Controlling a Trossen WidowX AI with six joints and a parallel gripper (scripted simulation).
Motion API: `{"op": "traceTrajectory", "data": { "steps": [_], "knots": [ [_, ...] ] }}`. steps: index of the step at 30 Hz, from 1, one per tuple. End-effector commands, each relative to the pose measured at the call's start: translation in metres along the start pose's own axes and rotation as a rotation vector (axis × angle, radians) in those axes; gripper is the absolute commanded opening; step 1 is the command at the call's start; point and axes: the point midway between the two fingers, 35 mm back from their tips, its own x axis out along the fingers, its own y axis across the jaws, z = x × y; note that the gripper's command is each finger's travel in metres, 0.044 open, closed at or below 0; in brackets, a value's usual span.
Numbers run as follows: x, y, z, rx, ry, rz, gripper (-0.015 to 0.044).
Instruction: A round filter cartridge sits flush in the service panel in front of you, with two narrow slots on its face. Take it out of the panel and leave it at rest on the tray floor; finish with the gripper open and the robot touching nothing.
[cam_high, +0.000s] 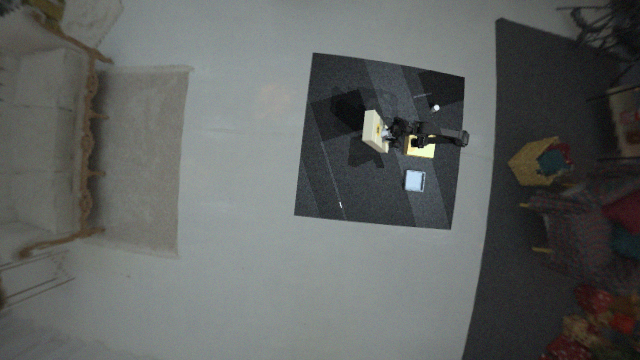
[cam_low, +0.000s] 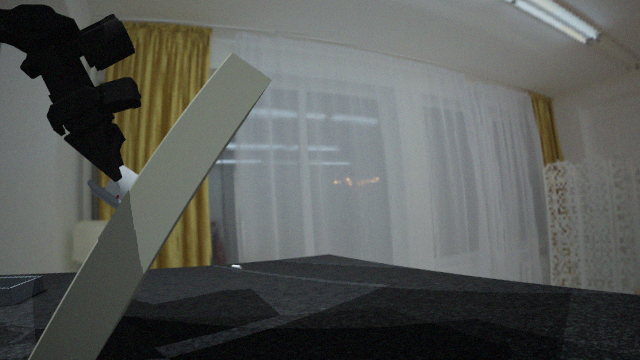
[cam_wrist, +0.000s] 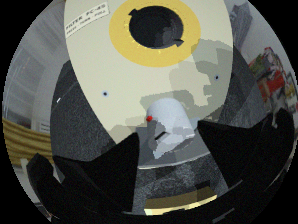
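Note:
The service panel (cam_high: 371, 131) (cam_low: 192, 140) (cam_wrist: 90, 55) leans back; its round hole (cam_wrist: 152, 27) with a yellow ring is empty. The white filter cartridge (cam_low: 128, 176) (cam_wrist: 170, 114), with a red dot and a dark slot showing, lies outside the hole on the grey ledge (cam_low: 101, 194) (cam_wrist: 146, 159) low on the panel's face. My gripper (cam_wrist: 169, 131) is open, with one black finger on each side of the cartridge in the wrist view; whether they touch it cannot be told. In the exterior view a fingertip is right at the cartridge. The tray (cam_high: 415, 181) (cam_low: 20, 290) stands apart from the panel.
A yellow block (cam_high: 425, 150) (cam_wrist: 180, 205) is beneath the arm. A small white round object (cam_high: 436, 107) is on the dark table (cam_high: 380, 200) beyond the arm, on the side away from the tray. The panel's sloping face is close ahead of the fingers.

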Motion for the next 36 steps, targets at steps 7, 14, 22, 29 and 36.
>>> {"op": "traceTrajectory", "data": {
  "steps": [7, 14, 22, 29, 36],
  "knots": [
    [0.008, -0.001, -0.003, 0.006, 0.014, -0.005, 0.0305],
    [0.004, 0.0, -0.001, 0.0, 0.005, 0.0, 0.0219],
    [0.004, 0.0, -0.001, 0.0, 0.005, 0.0, 0.0126],
    [-0.002, 0.0, 0.013, 0.001, 0.005, -0.001, 0.0],
    [-0.013, -0.001, 0.023, 0.001, 0.005, -0.002, 0.0]
  ]
}}
